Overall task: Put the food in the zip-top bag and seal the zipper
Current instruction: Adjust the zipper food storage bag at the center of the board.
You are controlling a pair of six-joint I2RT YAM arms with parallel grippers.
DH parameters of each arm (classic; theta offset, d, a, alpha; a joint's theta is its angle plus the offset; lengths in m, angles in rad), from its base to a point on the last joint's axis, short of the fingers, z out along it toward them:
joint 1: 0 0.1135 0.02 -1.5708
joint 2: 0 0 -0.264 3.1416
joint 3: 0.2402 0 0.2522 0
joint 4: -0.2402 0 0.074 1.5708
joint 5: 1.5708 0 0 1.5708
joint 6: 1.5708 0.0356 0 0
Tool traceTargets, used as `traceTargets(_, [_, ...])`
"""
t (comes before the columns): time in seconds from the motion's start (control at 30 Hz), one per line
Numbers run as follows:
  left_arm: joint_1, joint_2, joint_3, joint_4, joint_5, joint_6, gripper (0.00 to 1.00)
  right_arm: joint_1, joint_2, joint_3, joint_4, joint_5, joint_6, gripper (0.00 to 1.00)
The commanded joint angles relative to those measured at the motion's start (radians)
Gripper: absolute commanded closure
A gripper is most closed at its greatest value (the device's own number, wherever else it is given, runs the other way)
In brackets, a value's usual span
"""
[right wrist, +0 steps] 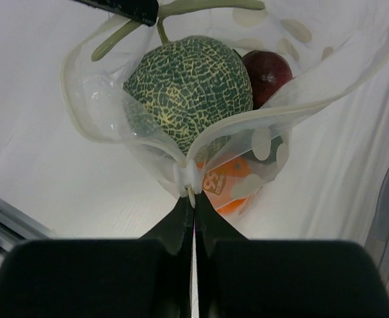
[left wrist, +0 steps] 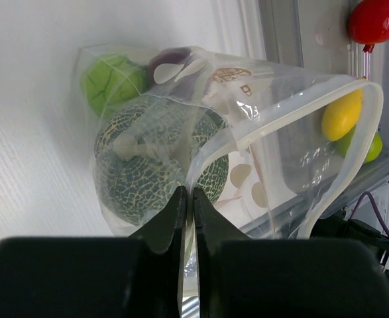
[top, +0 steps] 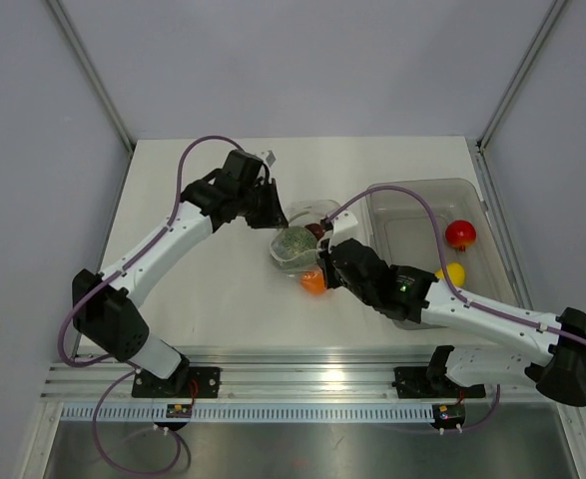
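The zip-top bag (top: 312, 215) lies at mid-table with its mouth spread open. Inside it sit the netted melon (right wrist: 187, 83), a dark red ball (right wrist: 267, 69) and a green round (left wrist: 111, 79). An orange (top: 313, 281) lies at the bag's near side, showing through the plastic; whether it is inside I cannot tell. My left gripper (left wrist: 187, 192) is shut on the bag's rim at the far end. My right gripper (right wrist: 193, 202) is shut on the zipper (right wrist: 280, 112) at its near end, just below a small white slider (right wrist: 191, 177).
The grey translucent tub (top: 472, 190) stands to the right of the bag, holding a red fruit (top: 460, 235) and a yellow one (top: 451, 272); a green piece (left wrist: 373, 147) shows beside the yellow one. Grey walls enclose the table.
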Motion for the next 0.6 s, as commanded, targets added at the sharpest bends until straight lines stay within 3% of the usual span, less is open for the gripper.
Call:
traceTargets(0.0, [-0.016, -0.07, -0.036, 0.036, -0.045, -0.022, 0.83, 0.007, 0.013, 0.012, 0.099, 0.079, -0.052, 1.0])
traceTargets(0.13, [-0.03, -0.111, -0.067, 0.026, -0.068, -0.019, 0.73, -0.034, 0.027, 0.055, 0.082, 0.004, -0.124, 1.0])
traceTargets(0.2, [-0.033, -0.151, -0.075, 0.012, -0.085, -0.01, 0.69, -0.105, 0.021, 0.07, 0.07, -0.111, -0.167, 1.0])
traceTargets(0.23, [-0.033, -0.165, -0.075, 0.004, -0.106, -0.004, 0.63, -0.134, 0.017, 0.073, 0.068, -0.224, -0.179, 1.0])
traceTargets(0.27, [-0.033, -0.18, -0.075, -0.016, -0.123, 0.013, 0.59, -0.209, 0.012, 0.075, 0.059, -0.283, -0.198, 1.0])
traceTargets(0.37, [-0.033, -0.229, -0.038, -0.054, -0.198, 0.059, 0.45, -0.278, 0.017, 0.07, 0.061, -0.413, -0.245, 1.0])
traceTargets(0.47, [-0.033, -0.277, -0.015, -0.073, -0.219, 0.156, 0.43, -0.294, 0.006, 0.037, 0.097, -0.434, -0.309, 1.0])
traceTargets(0.57, [-0.042, -0.314, -0.029, -0.028, -0.064, 0.338, 0.47, -0.294, -0.022, 0.001, 0.14, -0.49, -0.334, 1.0])
